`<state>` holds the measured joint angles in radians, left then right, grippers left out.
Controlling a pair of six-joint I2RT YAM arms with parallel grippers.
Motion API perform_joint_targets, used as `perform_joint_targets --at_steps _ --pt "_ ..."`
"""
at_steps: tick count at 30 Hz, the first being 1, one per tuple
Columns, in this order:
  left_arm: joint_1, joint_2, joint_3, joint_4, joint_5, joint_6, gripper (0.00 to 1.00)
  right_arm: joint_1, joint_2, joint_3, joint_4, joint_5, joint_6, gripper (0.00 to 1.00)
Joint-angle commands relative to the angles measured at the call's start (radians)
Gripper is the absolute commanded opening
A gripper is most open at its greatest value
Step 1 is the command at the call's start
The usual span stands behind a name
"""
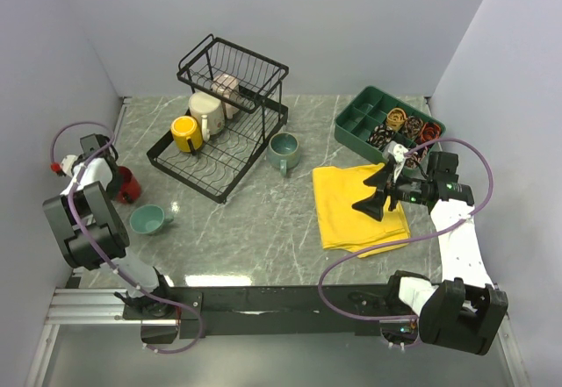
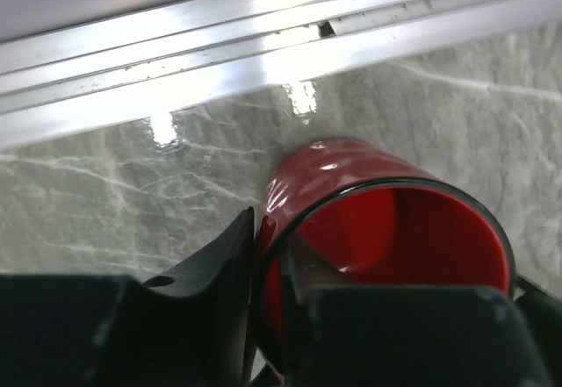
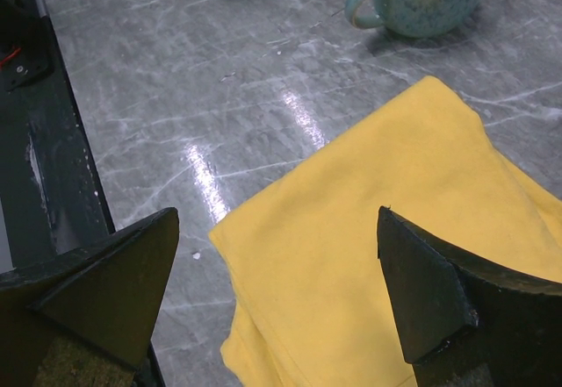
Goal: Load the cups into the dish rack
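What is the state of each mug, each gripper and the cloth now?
red mug: on table, rim pinched by left gripper.
left gripper: shut on red mug.
right gripper: open, above yellow cloth.
yellow mug: in dish rack.
cream mug: in dish rack.
teal mug: upright on table, beside dish rack.
green mug: on table, unloaded.
yellow cloth: folded, flat.

The table [image 1: 263,229] looked like polished grey marble, glossy enough to mirror the lights. The red cup [image 2: 351,185] had a smooth, shiny glaze; the teal cup [image 3: 421,1] a speckled one. The rack [image 1: 237,64] was black metal wire, the rail [image 2: 219,45] bare bright metal, the cloth [image 3: 395,229] matt yellow fabric, the tray [image 1: 356,131] green plastic
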<state>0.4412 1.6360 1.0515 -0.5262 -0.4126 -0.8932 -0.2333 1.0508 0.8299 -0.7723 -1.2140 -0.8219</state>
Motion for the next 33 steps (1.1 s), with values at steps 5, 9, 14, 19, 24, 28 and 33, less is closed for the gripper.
perform_joint_targets --at_steps 5,9,14,19,24,28,33 --pt "0.008 -0.077 -0.002 0.084 0.058 0.089 0.09 0.005 -0.011 0.029 -0.018 -0.024 -0.028 1.0" --pt "0.01 -0.2 -0.015 0.097 0.098 0.123 0.01 0.005 -0.014 0.035 -0.039 -0.032 -0.046 1.0" --pt "0.007 -0.39 -0.038 0.101 0.103 0.152 0.01 0.005 -0.011 0.052 -0.094 -0.032 -0.101 1.0" --pt "0.004 -0.496 -0.022 0.118 0.259 0.206 0.01 0.005 -0.006 0.08 -0.13 -0.019 -0.129 1.0" --pt "-0.097 -0.565 0.011 0.203 0.585 0.238 0.01 0.009 -0.015 0.181 -0.075 0.05 0.002 1.0" --pt "-0.321 -0.602 0.03 0.207 0.626 0.229 0.01 0.064 0.014 0.348 -0.105 0.134 0.11 1.0" --pt "-0.476 -0.694 0.021 0.152 0.629 0.188 0.01 0.268 0.046 0.543 -0.105 0.351 0.316 1.0"
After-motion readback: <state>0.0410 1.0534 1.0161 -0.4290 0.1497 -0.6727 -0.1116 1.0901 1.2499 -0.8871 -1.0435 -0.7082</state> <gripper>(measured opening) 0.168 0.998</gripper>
